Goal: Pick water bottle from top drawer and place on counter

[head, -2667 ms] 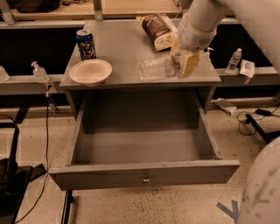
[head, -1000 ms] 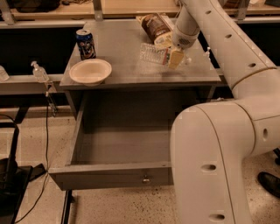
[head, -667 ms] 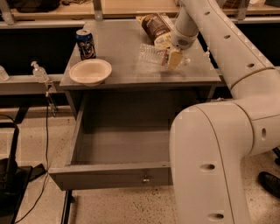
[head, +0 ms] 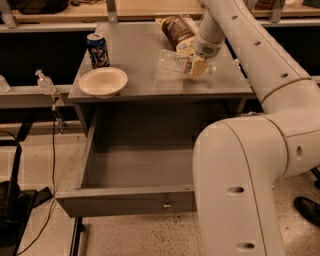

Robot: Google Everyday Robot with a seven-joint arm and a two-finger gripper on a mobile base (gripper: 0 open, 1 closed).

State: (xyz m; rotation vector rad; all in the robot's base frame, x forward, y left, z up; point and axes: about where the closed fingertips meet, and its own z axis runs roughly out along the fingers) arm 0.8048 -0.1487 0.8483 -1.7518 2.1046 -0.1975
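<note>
The tool sits low over the right part of the counter, at the right end of the water bottle. Whether it grips the bottle or merely stands against it I cannot tell. The bottle lies on its side on the counter, clear and ribbed, its length running left to right and its right end meeting the tool. The white arm comes down to the tool from the upper right. Just behind the tool and bottle, toward the back edge of the counter, lies a brown snack bag. Well to the left stands a blue drink can, upright near the counter's left edge, and just in front of it sits a pale bowl close to the front left corner. Below the counter the top drawer is pulled out, its grey floor showing and a small metal lock on the front panel. Its right part is hidden behind the robot's large white body. Off to the left, on a lower ledge beside the cabinet, stands a small clear pump bottle. A light wooden shelf runs along the back.
</note>
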